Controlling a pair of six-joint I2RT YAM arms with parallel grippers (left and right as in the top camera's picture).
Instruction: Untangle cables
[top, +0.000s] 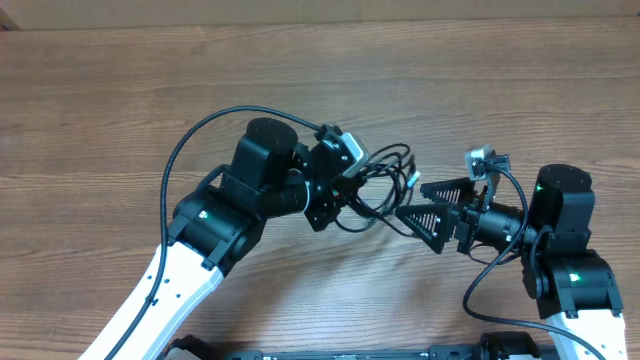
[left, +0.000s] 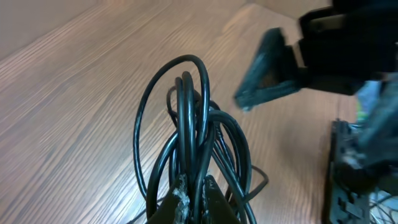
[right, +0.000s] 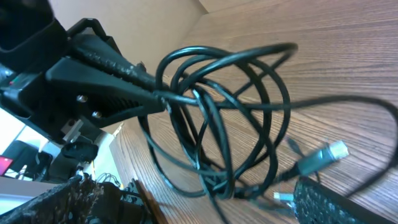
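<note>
— Closely first: what has the left tool (left: 196, 210) got?

— It is shut on the cables (left: 186, 124). Its fingers (left: 177, 202) pinch several strands at one spot, so the loops stand up off the tabletop (left: 74, 93) as a raised bunch. Judgement: holding them aloft gives the other tool the whole bunch to take over.

— And the right tool (top: 410, 200)?

— Jaws spread wide and empty. It sits just beside the bunch, pointed at it, not touching. Reads as an approach to take over the whole bunch.

— Where do the views differ?

— Left wrist view: the pinch and the crossing strands, but no plug ends. Right wrist view: the loops face-on, plus a metal-tipped plug (right: 329, 152) up in the air near the right fingers, a free end worth following. Overhead view shows both tools at once and the gap between the open one and the bunch. Whether the lowest loops rest on the tabletop, I cannot tell.

— Progress?

— Early. Tangle not yet opened.
</note>
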